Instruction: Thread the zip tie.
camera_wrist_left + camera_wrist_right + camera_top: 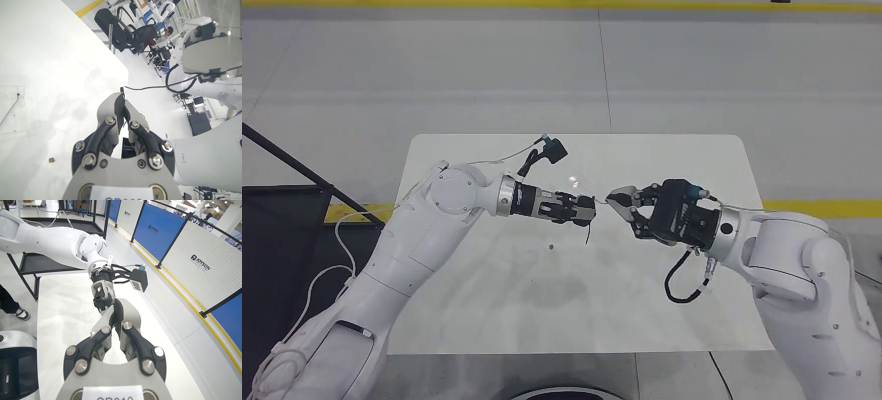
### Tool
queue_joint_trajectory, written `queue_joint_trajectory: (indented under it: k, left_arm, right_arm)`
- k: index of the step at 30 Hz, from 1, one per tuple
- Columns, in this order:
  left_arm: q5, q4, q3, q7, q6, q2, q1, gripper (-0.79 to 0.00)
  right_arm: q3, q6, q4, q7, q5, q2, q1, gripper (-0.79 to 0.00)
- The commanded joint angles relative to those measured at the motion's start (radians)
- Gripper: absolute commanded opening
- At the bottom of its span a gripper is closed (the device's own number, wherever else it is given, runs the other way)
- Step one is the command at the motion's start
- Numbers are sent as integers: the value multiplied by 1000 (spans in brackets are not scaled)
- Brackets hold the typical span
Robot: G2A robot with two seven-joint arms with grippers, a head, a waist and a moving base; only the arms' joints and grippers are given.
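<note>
Two tools meet tip to tip above the middle of the tabletop (492,290), and the pose reads as a mid-air handover for threading. Closest, in its own wrist view, the left tool (122,98) is clenched on the zip tie (122,89). The small square head pokes out just past the fingertips, probably so that the slot stays exposed and steady as a target. A short length of strap shows behind the pads, and in the top view a thin black end dangles below this tool. From the head a fine black line curves off toward the other arm; it looks like the strap bent round into a loop, though its far end is lost against a dark cable. The tie is slim, black and springy-looking, held clear of the surface. Just beyond, the right tool (116,308) has its pads drawn together near the left one's tips; whether it pinches the strap's tail cannot be told. Farther down on the tabletop lies a small brown crumb (51,160).
</note>
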Motion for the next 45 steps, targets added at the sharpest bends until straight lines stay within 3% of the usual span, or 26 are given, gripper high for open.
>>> queue_joint_trajectory:
  k: [1,19,45]
  left_arm:
    - [0,0,0,0,0,0,0,-785]
    - [0,0,0,0,0,0,0,-785]
    - [0,0,0,0,0,0,0,-785]
  right_arm:
    - [-3,-1,1,5,0,1,0,-785]
    - [-19,32,1,-1,-15,9,4,-785]
    - [-42,237,-15,-59,-193,2,6,-785]
